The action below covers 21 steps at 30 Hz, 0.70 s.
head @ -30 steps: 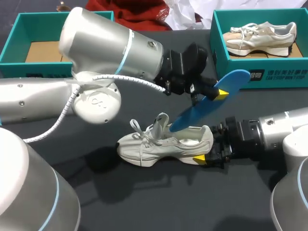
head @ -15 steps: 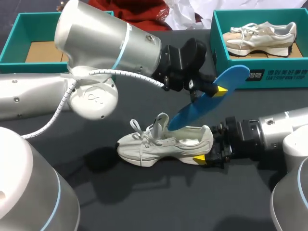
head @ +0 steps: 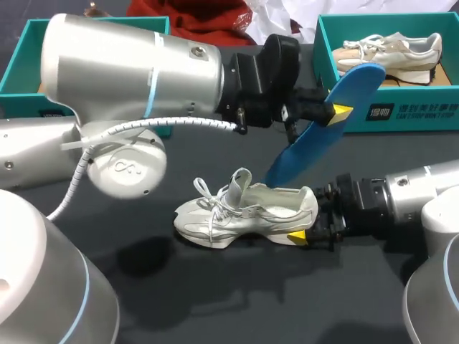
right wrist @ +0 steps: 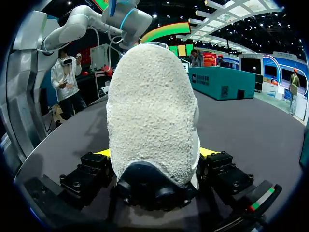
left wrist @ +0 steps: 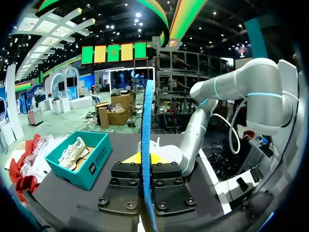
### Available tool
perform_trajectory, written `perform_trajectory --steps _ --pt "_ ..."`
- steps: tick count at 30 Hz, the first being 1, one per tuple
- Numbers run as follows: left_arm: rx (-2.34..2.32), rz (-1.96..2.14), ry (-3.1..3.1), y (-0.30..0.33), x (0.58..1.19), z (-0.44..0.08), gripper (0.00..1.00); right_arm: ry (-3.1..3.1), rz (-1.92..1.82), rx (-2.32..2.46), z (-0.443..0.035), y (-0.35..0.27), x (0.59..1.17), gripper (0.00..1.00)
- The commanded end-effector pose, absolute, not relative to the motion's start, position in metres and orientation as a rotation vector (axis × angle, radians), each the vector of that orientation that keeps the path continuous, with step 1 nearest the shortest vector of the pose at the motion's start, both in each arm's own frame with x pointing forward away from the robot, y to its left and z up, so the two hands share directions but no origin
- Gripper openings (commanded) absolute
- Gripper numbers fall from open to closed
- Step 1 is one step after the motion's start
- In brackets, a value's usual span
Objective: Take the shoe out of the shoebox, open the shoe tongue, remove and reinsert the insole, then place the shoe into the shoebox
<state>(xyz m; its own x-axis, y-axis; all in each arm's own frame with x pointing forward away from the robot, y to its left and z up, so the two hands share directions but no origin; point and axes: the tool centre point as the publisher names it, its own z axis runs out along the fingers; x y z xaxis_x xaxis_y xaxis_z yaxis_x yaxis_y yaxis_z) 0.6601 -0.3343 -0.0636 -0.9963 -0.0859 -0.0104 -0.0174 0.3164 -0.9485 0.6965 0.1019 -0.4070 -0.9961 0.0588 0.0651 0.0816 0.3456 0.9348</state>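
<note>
Counted 2 white sneakers, 2 teal shoeboxes and 1 blue insole, on or over a dark table (head: 215,301). Found the left gripper (head: 326,118) clamped on the insole (head: 297,154), held tilted in the air. Placed its lower tip well above the opening of the near sneaker (head: 244,215), and its upper end in front of the right shoebox (head: 401,111). Saw the insole edge-on between the 2 fingers in the left wrist view. Found the right gripper (head: 310,222) closed on the near sneaker at the heel, from 2 sides, sole down on the table, tongue raised. Noted the 2nd sneaker (head: 387,54) lying inside the right shoebox, and the left shoebox (head: 21,50) showing a brown cardboard floor.
</note>
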Motion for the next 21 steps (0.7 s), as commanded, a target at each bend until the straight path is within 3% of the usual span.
perform_trajectory --steps 1,10,21 --pt "-0.088 -1.804 2.506 -0.323 0.661 -0.062 0.00 -2.564 -1.775 -0.135 -0.407 0.103 0.696 0.00" --pt "-0.088 -1.804 2.506 -0.323 0.661 -0.062 0.00 -2.564 -1.775 -0.135 -0.407 0.103 0.696 0.00" --pt "-0.129 -2.140 2.246 -0.303 0.638 -0.006 0.00 -2.564 -1.775 -0.135 -0.407 0.103 0.696 0.00"
